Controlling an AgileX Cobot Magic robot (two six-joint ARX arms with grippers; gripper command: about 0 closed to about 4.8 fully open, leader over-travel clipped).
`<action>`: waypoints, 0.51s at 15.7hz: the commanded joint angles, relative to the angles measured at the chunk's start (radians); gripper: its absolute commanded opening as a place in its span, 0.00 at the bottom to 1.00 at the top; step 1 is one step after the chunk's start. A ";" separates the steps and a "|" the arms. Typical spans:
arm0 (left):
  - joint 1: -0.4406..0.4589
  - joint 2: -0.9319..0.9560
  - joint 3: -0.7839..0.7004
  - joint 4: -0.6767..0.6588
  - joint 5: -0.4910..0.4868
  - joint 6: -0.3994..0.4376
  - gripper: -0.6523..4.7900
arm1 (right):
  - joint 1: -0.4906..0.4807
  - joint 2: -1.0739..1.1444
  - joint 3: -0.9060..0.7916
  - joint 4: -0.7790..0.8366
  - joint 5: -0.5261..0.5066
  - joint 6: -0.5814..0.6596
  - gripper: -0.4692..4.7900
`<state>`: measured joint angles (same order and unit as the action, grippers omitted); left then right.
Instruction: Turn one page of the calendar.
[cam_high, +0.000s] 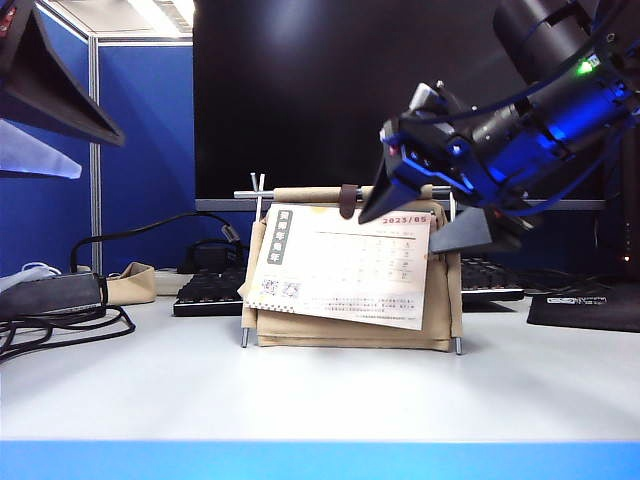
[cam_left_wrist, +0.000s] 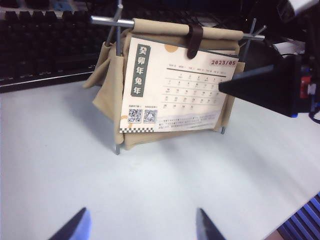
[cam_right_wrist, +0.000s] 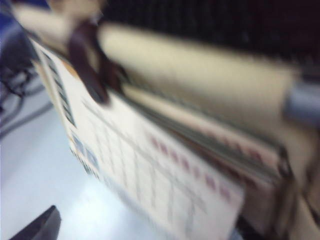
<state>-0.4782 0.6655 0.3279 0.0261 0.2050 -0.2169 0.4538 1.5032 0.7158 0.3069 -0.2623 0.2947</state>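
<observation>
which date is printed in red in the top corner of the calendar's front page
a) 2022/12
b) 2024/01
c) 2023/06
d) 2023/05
d: the left wrist view shows red "2023/05" in the top corner of the page at the front of the calendar, close to the open right gripper; the open left gripper stays well back.

— Where is the right arm?

— It comes in from the upper right of the exterior view, dark with blue lights, sloping down toward the middle. The right gripper (cam_high: 425, 215) has its jaws spread: one black finger (cam_high: 385, 200) points down and left, the other sits lower and further right.

— And the left?

— The left gripper (cam_left_wrist: 141, 225) hangs well above the table, jaws wide apart, two dark fingertips (cam_left_wrist: 75, 227) showing in its wrist view. In the exterior view it sits high at the left edge.
</observation>
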 joint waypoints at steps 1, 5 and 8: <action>0.000 0.000 0.008 0.018 -0.003 0.005 0.63 | -0.002 0.050 0.005 0.046 -0.094 0.032 0.88; 0.000 0.000 0.008 0.018 -0.008 0.007 0.63 | -0.002 0.101 0.005 0.052 -0.165 0.053 0.88; 0.000 0.000 0.008 0.017 -0.010 0.008 0.63 | -0.002 0.101 0.005 0.077 -0.176 0.053 0.72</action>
<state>-0.4782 0.6659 0.3279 0.0265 0.1978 -0.2142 0.4496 1.6035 0.7174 0.3740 -0.4183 0.3405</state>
